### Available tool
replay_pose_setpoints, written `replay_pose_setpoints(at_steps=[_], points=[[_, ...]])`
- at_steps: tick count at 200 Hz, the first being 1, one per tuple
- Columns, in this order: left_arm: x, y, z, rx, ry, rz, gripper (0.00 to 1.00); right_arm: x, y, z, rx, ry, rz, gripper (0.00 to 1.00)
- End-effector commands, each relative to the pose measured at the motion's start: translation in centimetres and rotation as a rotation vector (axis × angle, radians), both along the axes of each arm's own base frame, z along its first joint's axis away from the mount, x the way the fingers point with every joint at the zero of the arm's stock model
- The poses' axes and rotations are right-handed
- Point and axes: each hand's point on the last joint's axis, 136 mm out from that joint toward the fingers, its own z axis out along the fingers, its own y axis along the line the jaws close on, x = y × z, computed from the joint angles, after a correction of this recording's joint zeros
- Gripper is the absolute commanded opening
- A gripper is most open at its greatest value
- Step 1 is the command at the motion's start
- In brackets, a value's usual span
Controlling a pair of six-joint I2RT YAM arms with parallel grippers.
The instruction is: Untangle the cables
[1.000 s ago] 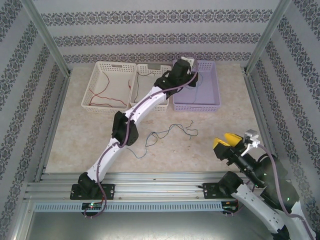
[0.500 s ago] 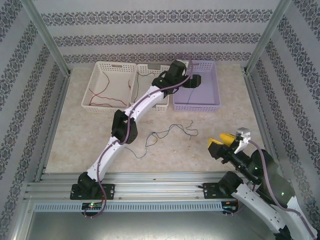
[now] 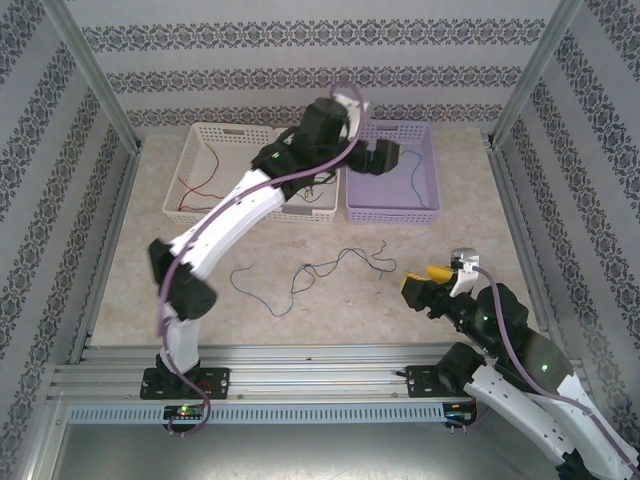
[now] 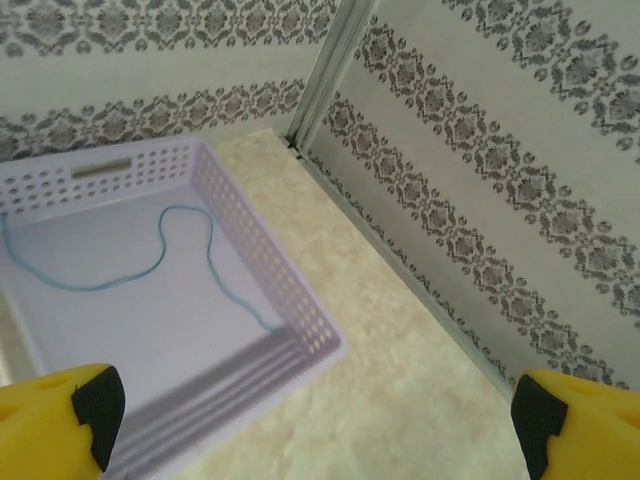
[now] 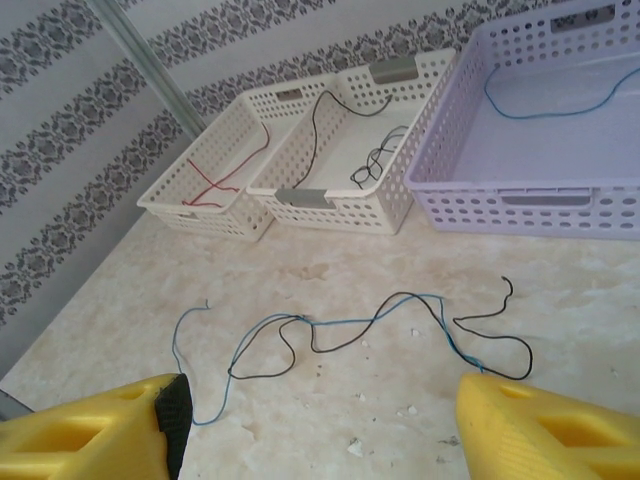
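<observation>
**Yellow jaws spread wide on both arms**

Your left gripper (image 4: 310, 415) gapes empty above the lilac basket (image 4: 265, 270) at far right, where a blue cable (image 4: 160, 265) lies loose inside. Your right gripper (image 5: 320, 420), also agape and empty, sits near right over the table (image 5: 600, 330). Beyond it the tangled cables (image 5: 350, 325), blue and black, lie twisted together. Far left, a red cable (image 5: 215, 175) lies in the left white basket (image 5: 200, 215), a black cable (image 5: 375, 160) in the middle white basket (image 5: 330, 205).
</observation>
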Motion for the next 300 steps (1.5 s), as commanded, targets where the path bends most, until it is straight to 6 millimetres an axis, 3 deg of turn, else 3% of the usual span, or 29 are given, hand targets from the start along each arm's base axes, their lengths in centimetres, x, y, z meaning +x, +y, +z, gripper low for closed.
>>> replay_pose_setpoints(at_steps=[1,22,55,92,112,162,210,249,300], points=[[-1.7,4.2,-3.5,0.066,0.013,0.101,1.00,0.1,0.6,0.1,0.029,0.019,0.014,0.70],[-5.1,7.9,-5.8,0.079,0.054,0.149,1.00,0.4,0.8,-0.7,0.021,0.043,0.005,0.70],[-10.3,11.6,-12.4,0.088,0.196,0.168,1.00,0.9,0.9,-0.9,0.034,0.048,-0.012,0.71],[-13.4,14.5,-19.0,0.156,0.301,0.204,1.00,1.4,2.1,-1.8,0.046,0.085,0.011,0.71],[-14.1,14.9,-21.2,0.197,0.343,0.200,0.97,1.6,2.8,-2.2,0.056,0.106,0.028,0.71],[-15.4,14.8,-25.5,0.216,0.422,0.163,0.69,1.8,3.4,-3.5,0.060,0.137,0.037,0.71],[-16.3,14.2,-28.9,0.212,0.489,0.129,0.55,2.1,3.9,-4.3,0.056,0.154,0.046,0.71],[-16.1,14.4,-30.7,0.245,0.506,0.138,0.52,2.1,4.2,-4.6,0.063,0.161,0.051,0.71],[-15.8,13.8,-32.2,0.259,0.531,0.129,0.36,2.1,4.3,-5.3,0.069,0.177,0.053,0.71]])
